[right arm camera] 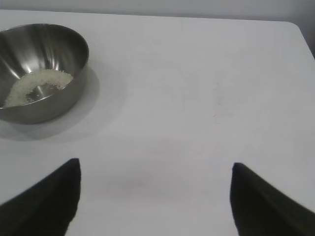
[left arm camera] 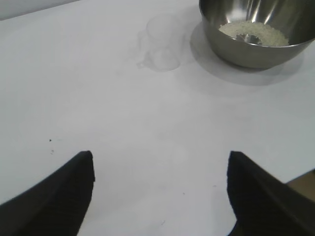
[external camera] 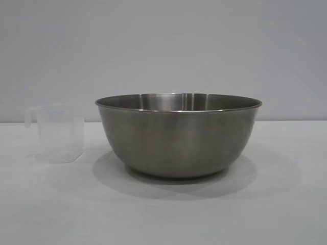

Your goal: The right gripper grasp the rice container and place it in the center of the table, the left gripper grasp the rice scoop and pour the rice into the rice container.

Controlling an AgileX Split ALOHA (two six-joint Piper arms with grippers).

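Off-white rice (left arm camera: pixel 256 33) was already seen inside the large steel rice container (external camera: pixel 178 135), mid-table; the clear plastic rice scoop (external camera: pixel 55 133) stood beside it, upright. The left gripper (left arm camera: pixel 160 189) and right gripper (right arm camera: pixel 155 196) were held wide, empty.

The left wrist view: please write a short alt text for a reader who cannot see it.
A stainless-steel mixing bowl with a shallow layer of rice stands on the white table, and an empty clear plastic measuring cup stands beside it. Nearer the camera, the left tool is open and holds nothing.
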